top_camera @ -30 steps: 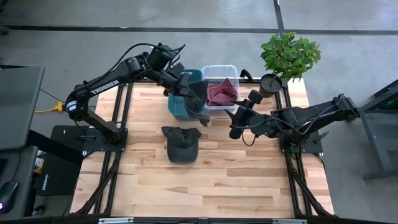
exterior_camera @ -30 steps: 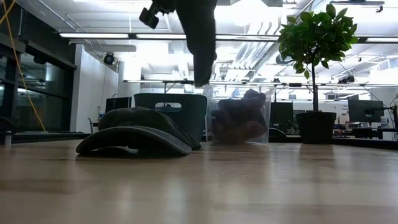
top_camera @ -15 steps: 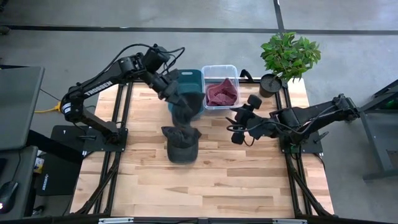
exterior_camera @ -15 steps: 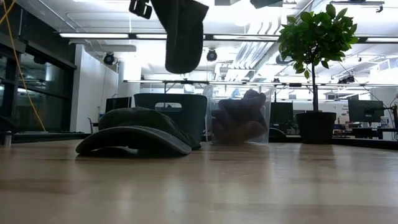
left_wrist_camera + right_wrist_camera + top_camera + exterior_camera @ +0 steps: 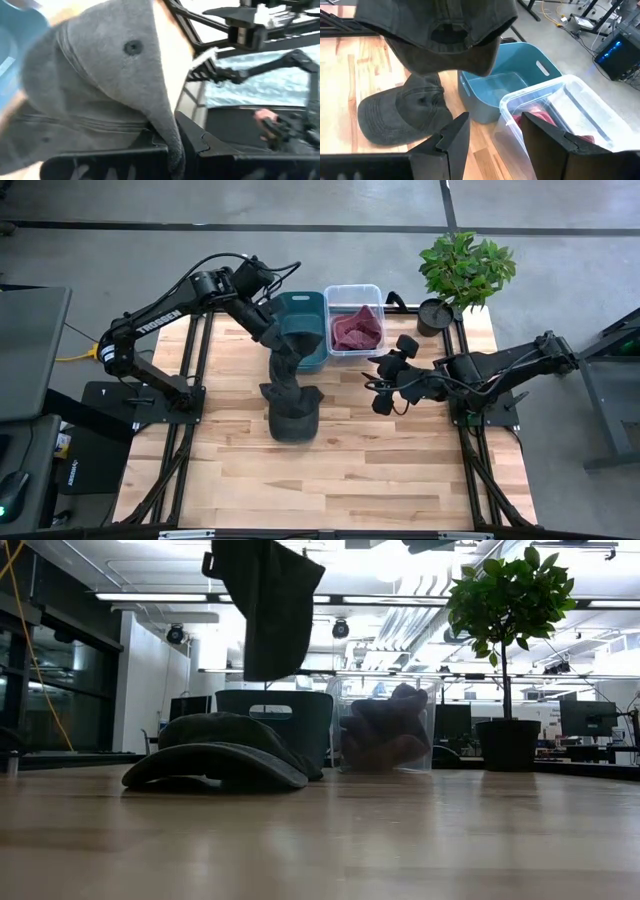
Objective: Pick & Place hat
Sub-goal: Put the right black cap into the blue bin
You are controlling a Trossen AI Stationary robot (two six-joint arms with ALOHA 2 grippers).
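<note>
My left gripper [image 5: 272, 330] is shut on a dark grey cap [image 5: 290, 352], which hangs high above the table in the low view [image 5: 268, 610] and shows in the right wrist view [image 5: 435, 25]. Below it, a second dark grey cap [image 5: 292, 416] rests on the table on its brim and rim [image 5: 215, 768]. My right gripper [image 5: 381, 387] is open and empty, to the right of both caps, by the clear bin. My left gripper pinches a fold of the cap's crown cloth [image 5: 172, 145] between its two fingers. It comes at the cap from above. The cap hangs slack below the gripper, clear of the table and of the cap lying under it.
A teal bin [image 5: 308, 330] and a clear bin [image 5: 355, 292] holding maroon cloth stand side by side at the table's far middle. A potted plant [image 5: 465, 270] stands at the far right corner. The near half of the table [image 5: 330, 480] is bare wood.
My left gripper has carried the hanging cap from over the teal bin toward the table's near edge, to above the cap lying on the table. The cap has swung and turned about below the gripper, and it stays lifted clear.
</note>
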